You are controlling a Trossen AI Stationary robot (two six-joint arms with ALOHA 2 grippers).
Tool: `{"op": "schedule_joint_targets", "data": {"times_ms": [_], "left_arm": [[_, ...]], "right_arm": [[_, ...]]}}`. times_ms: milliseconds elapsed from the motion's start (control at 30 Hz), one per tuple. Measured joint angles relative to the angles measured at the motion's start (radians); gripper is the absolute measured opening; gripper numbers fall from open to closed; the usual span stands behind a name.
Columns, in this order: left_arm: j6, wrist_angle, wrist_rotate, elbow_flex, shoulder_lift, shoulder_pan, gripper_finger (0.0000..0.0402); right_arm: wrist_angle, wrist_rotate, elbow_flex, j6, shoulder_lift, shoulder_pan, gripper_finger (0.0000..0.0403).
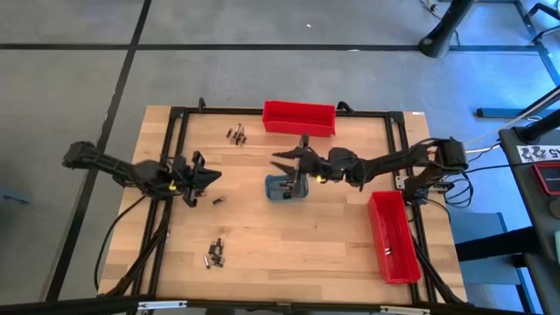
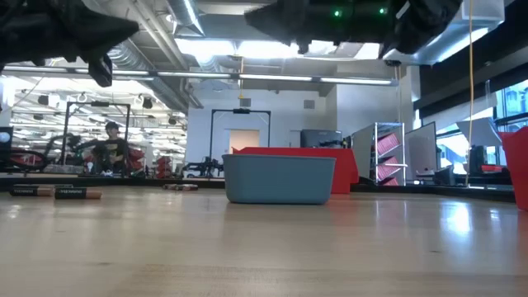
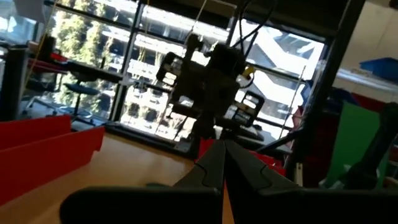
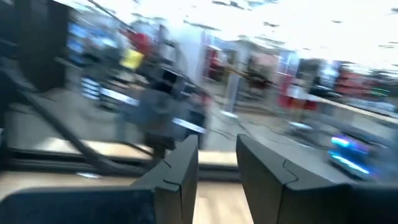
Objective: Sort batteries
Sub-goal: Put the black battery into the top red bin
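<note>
Tray (image 1: 278, 187) between battery clusters (image 1: 215, 253)

Near mid-surface, a small grey-blue rounded plastic tray (image 1: 285, 187), standing on a pale wooden surface (image 1: 289, 245) edged by a black metal frame (image 1: 175, 118). At the far edge, a long red rectangular plastic bin (image 1: 299, 118) lying crosswise; along the right edge, well apart from it, a second long red rectangular bin (image 1: 392, 236) lying lengthwise. Beyond the surface, grey floor (image 1: 70, 79) crossed by dark lines, and far off in the low view a person (image 2: 110, 144) among workshop gear.
</note>
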Motion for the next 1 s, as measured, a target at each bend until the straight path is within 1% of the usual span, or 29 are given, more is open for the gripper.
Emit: {"op": "schedule_joint_targets", "data": {"times_ms": [100, 167, 233, 333, 467, 567, 700, 800, 867, 933, 1000], "left_arm": [[0.012, -0.002, -0.073, 0.0, 0.032, -0.003, 0.0001], [0.036, -0.002, -0.131, 0.0, 0.042, 0.006, 0.0001], [0.057, -0.001, -0.202, 0.0, 0.042, 0.024, 0.0001], [0.057, 0.011, -0.297, 0.0, 0.041, 0.06, 0.0001], [0.059, 0.02, -0.38, 0.0, 0.04, 0.113, 0.0001], [0.032, 0.034, -0.411, 0.004, 0.04, 0.148, 0.0001], [0.047, 0.029, -0.412, 0.041, 0.069, 0.169, 0.0001], [0.151, 0.026, -0.411, 0.122, 0.098, 0.165, 0.0], [0.265, 0.025, -0.411, 0.191, 0.124, 0.155, 0.0], [0.343, 0.013, -0.411, 0.261, 0.163, 0.15, 0.0], [0.369, -0.033, -0.433, 0.34, 0.206, 0.156, 0.0]], "right_arm": [[-0.089, 0.126, 0.0, -0.003, -0.001, -0.011, 0.0111], [-0.151, 0.18, 0.0, -0.003, 0.001, -0.026, 0.0111], [-0.216, 0.207, 0.0, -0.003, 0.008, -0.05, 0.0111], [-0.284, 0.213, -0.001, -0.004, 0.01, -0.094, 0.0111], [-0.327, 0.212, -0.001, -0.001, 0.009, -0.146, 0.0111], [-0.35, 0.169, -0.001, 0.0, 0.009, -0.169, 0.0111], [-0.366, 0.09, -0.001, 0.015, 0.009, -0.165, 0.0111], [-0.374, -0.003, -0.001, 0.088, 0.009, -0.14, 0.0111], [-0.374, -0.062, -0.001, 0.105, 0.009, -0.117, 0.0111], [-0.378, -0.085, -0.001, 0.102, 0.009, -0.091, 0.0111], [-0.378, -0.082, -0.001, 0.087, 0.009, -0.069, 0.0111]]}}
